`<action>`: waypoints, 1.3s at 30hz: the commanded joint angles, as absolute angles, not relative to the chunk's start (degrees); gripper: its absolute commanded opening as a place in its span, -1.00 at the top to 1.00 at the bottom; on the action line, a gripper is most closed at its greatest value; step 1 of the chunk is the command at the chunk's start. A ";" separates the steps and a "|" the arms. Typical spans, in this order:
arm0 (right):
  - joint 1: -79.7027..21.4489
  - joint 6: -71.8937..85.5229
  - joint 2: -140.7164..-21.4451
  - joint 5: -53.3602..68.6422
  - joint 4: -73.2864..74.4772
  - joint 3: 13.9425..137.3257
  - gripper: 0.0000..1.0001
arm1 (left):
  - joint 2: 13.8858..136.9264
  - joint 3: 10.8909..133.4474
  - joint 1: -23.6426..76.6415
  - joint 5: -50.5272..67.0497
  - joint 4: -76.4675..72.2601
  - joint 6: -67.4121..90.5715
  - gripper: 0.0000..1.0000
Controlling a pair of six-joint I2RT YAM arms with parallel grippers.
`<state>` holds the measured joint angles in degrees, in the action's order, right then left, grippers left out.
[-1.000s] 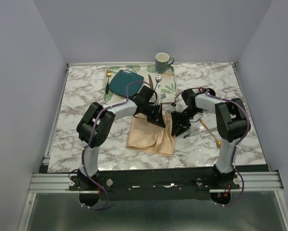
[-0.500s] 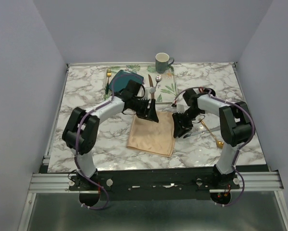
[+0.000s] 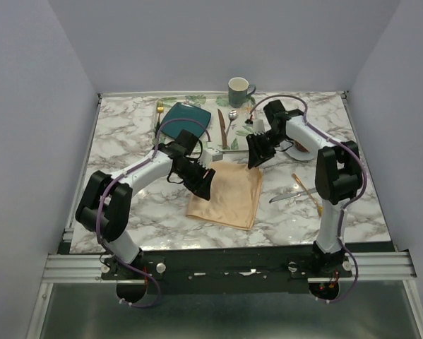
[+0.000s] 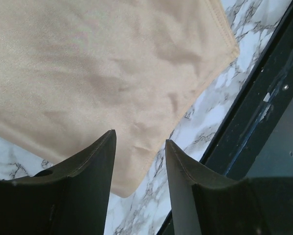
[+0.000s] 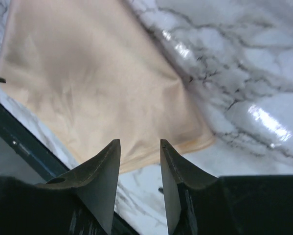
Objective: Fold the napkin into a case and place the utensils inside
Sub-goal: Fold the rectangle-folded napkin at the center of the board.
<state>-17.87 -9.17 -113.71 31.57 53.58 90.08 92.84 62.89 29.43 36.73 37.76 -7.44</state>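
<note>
the plain peach-tan napkin (image 3: pixel 225 196) lies flat on the marble table (image 3: pixel 126 145), a slightly skewed rectangle with soft creases. to its right, apart from it, the silver-grey knife (image 3: pixel 283 197) and slim gold spoon (image 3: pixel 308 192) lie close together, angled to each other.

A: left arm (image 3: pixel 144 166) pose?
B: Stretched forward and inward. left gripper (image 3: pixel 203 182) pointing down, jaws parted, nothing between them.
A: right arm (image 3: pixel 317 138)?
B: Reaching far forward, wrist bent back inward. right gripper (image 3: pixel 255 152) tilted down, jaws parted, empty.
</note>
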 commanded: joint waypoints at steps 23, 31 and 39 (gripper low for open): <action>-17.49 -6.15 -109.54 31.45 50.62 77.00 0.43 | 95.99 58.01 26.54 25.93 38.67 -21.00 0.10; -17.49 -6.06 -101.25 29.01 50.55 72.86 0.15 | 78.52 52.48 27.15 29.88 35.60 -25.75 -0.15; -15.38 -5.10 -106.52 27.06 48.78 74.61 0.07 | 68.55 44.04 48.82 14.08 26.46 -17.50 -0.27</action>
<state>-16.99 -5.89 -102.94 28.40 49.91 74.00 69.82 47.20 39.40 24.10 31.90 -21.96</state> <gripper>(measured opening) 0.458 0.625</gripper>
